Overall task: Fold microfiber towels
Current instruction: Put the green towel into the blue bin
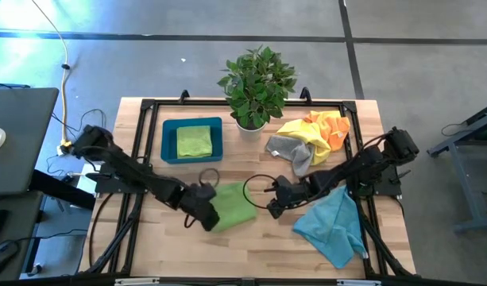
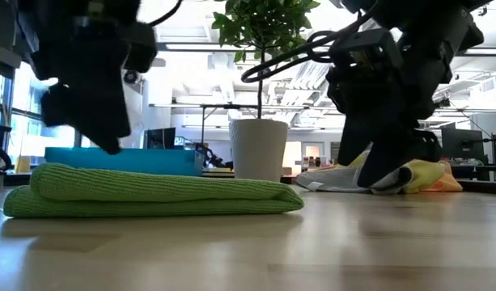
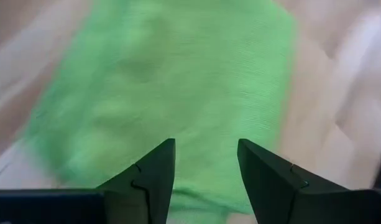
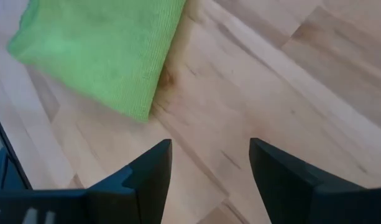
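Observation:
A lime green towel (image 1: 233,205), folded over, lies flat on the wooden table (image 1: 251,246) near the middle; the low view shows it as a thick layered pad (image 2: 150,192). My left gripper (image 1: 205,213) hovers open over the towel's left part (image 3: 178,81), pointing steeply down, and its fingers (image 3: 154,174) are clear of the cloth. My right gripper (image 1: 273,202) stands open just right of the towel (image 4: 103,56), over bare wood. A teal-blue towel (image 1: 332,225) lies spread at the near right.
A blue tray (image 1: 170,143) at the far left holds a folded lime towel (image 1: 194,141). A potted plant (image 1: 255,87) stands at the far middle. Yellow, orange and grey towels (image 1: 311,139) lie heaped at the far right. Bare wood runs along the near edge.

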{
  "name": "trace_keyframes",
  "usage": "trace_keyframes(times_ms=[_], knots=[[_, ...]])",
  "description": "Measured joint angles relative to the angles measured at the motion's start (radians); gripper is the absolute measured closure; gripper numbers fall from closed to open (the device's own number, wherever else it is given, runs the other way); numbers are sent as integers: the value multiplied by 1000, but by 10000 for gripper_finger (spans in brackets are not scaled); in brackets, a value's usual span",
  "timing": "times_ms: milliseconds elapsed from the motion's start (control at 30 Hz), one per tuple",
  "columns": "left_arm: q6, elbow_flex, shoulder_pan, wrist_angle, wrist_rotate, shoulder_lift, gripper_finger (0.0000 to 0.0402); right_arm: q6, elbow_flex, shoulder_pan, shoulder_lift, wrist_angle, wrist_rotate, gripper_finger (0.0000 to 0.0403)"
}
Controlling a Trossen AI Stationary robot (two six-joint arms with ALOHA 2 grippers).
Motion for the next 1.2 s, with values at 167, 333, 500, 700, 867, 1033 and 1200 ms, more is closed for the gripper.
trace_keyframes(times_ms=[167, 333, 500, 700, 867, 1033, 1200], knots=[[-406, -3, 0, -223, 105, -24, 236, -35, 0, -16, 0, 8, 0, 197], [-553, -35, -20, -202, 115, -15, 236, -86, 1, -32, 0, 16, 0, 197], [-574, -63, -21, -102, 132, 8, 236, -129, 1, -40, 0, 18, 0, 197], [-581, -62, 10, -84, 128, 53, 218, -176, 0, -46, 0, 19, -5, 197], [-579, -61, 33, -23, 169, 80, 185, -193, 1, -46, 0, 18, -9, 197], [-591, -61, 42, -14, 178, 70, 156, -194, 0, -46, 0, 18, -10, 197], [-618, -61, 42, 1, 161, 68, 153, -210, 1, -46, 0, 18, -11, 197]])
